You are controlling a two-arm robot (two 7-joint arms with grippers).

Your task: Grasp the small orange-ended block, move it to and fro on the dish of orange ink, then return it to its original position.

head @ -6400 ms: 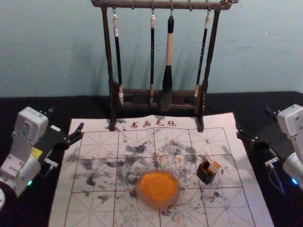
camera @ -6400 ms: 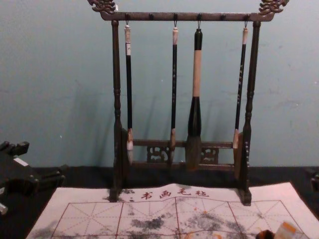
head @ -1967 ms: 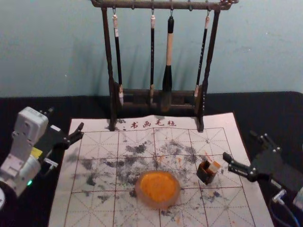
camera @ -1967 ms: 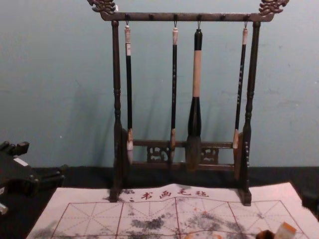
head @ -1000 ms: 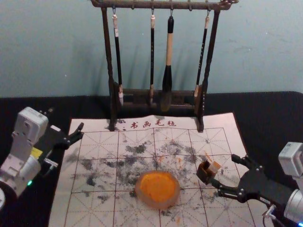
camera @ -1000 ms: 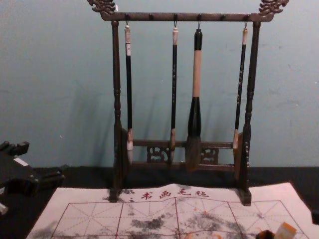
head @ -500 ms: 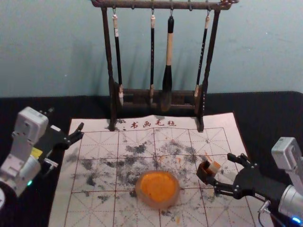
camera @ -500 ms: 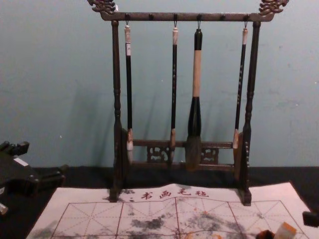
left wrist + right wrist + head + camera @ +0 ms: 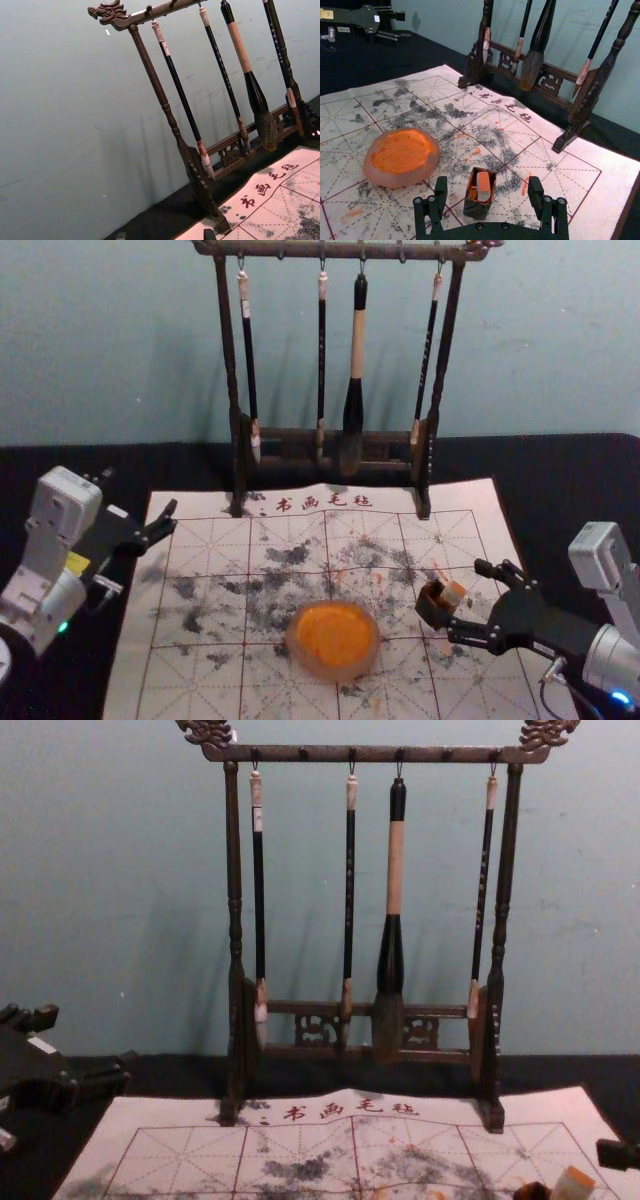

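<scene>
While the right gripper, fingers wide apart, is positioned near the box holding the orange-ended block, grasp, strokes on the ink dish and return are left outstanding, left gripper parked at left.

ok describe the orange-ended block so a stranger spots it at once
Before the brush rack lies a gridded mat. Right of its round orange dish stands a dark box. Only the block inside has pale sides and an orange end.
</scene>
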